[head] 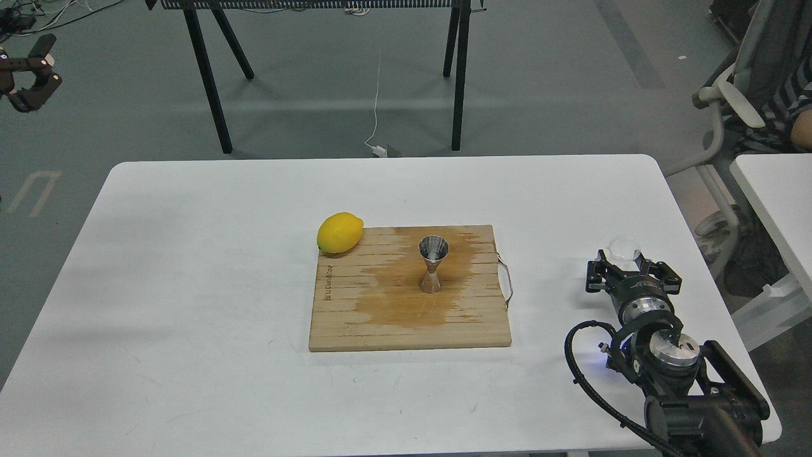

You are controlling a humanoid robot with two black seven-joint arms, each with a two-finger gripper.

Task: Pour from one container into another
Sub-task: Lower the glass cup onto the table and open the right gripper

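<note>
The right gripper sits low over the white table, near its right edge, and its two fingers are clenched around the small clear glass cup. The cup stands upright between the fingers, its rim showing just past the gripper's far end. Whether anything is inside the cup cannot be told.

Well off to this gripper's left, near the middle of the table, lies a wooden cutting board with a metal handle on the side facing the gripper. The steel jigger stands upright on the board, its open mouth up, well apart from the cup and the gripper. A dark wet stain spreads over the wood around the jigger's foot. Farther left again, a yellow lemon rests on the board's far left corner, partly hanging over the edge.

The left gripper hangs far away from all of this, up at the left edge of the view, off the table and over the grey floor. Its fingers stand apart, released, holding nothing.
</note>
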